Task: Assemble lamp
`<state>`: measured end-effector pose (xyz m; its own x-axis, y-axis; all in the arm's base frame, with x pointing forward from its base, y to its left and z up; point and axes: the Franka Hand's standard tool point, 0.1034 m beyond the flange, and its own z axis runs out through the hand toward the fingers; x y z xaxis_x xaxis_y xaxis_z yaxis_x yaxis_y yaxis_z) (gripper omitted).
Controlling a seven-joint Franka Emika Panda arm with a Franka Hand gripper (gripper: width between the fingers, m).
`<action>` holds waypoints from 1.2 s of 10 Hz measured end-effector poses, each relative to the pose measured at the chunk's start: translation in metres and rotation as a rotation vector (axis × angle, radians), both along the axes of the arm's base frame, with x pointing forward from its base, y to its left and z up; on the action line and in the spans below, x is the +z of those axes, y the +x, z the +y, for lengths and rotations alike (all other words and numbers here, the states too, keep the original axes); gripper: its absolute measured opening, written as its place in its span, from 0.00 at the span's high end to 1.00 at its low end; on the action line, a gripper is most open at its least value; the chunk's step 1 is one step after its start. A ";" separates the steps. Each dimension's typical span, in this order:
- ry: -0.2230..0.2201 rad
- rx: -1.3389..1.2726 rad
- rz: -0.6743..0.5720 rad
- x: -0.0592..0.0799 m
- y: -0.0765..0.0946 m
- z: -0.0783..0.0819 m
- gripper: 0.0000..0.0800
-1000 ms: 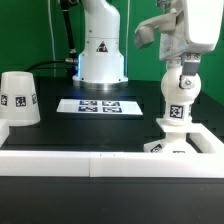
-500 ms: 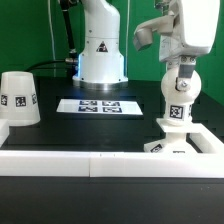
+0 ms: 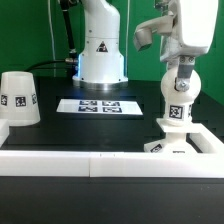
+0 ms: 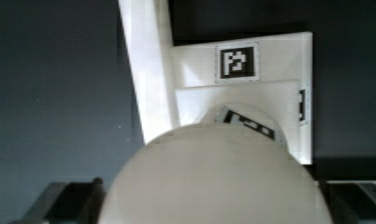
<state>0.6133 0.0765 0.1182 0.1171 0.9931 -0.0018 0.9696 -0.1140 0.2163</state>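
The gripper has closed on the bulb over the last second. The robot pedestal carries a triangle sticker. The shade stands well apart at the exterior view's left. On the base the bulb stands upright, its head pinched in the gripper. The square tags bear no readable writing.

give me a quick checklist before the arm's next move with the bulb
1. gripper shut on the bulb: ok, fingers flank its round head.
2. bulb upright: ok in the exterior view.
3. bulb stem over the base: ok.
4. stem seated in the base: cannot tell, the joint is hidden.
5. base against the rail: ok, they touch in the wrist view.
6. shade out of the path: ok, it stands far off at the exterior view's left.
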 end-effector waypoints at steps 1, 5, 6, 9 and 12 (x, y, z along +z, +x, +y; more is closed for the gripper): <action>0.011 -0.043 -0.001 0.000 0.000 0.000 0.28; 0.093 -0.408 -0.010 -0.001 -0.002 -0.005 0.28; 0.123 -0.525 -0.021 -0.001 -0.002 -0.004 0.28; 0.214 -0.824 -0.051 0.000 -0.001 0.010 0.28; 0.264 -1.019 -0.059 0.002 0.001 0.012 0.28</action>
<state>0.6142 0.0887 0.1200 0.8894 0.3930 0.2335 0.3775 -0.9195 0.1095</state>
